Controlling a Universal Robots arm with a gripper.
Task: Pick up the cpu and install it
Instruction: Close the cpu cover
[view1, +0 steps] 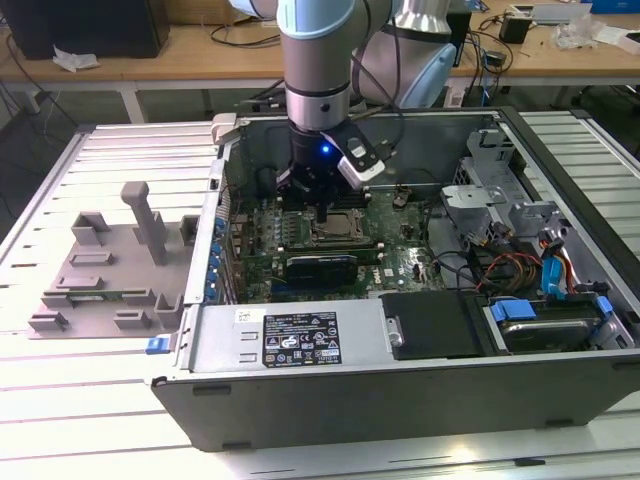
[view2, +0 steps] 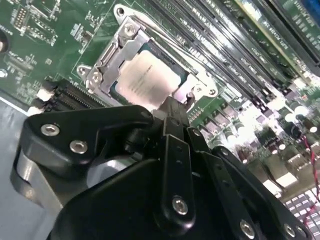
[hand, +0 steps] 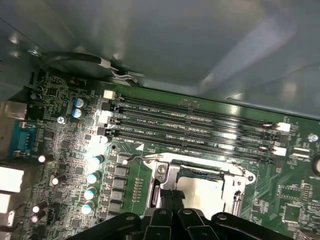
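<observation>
A robotics lab: opened computer case (view1: 400, 405), cable-strewn workbench (view1: 185, 58).

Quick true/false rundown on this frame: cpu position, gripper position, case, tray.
1. The cpu lies within the socket frame on the motherboard. True.
2. The gripper hangs above the grey tray. False: it is close over the socket, inside the computer case. The grey tray stands outside the case, on the exterior view's left.
3. The case is open, with its inside showing. True.
4. The cpu lies on the grey tray. False: it is in the socket, just past the gripper's tip.
</observation>
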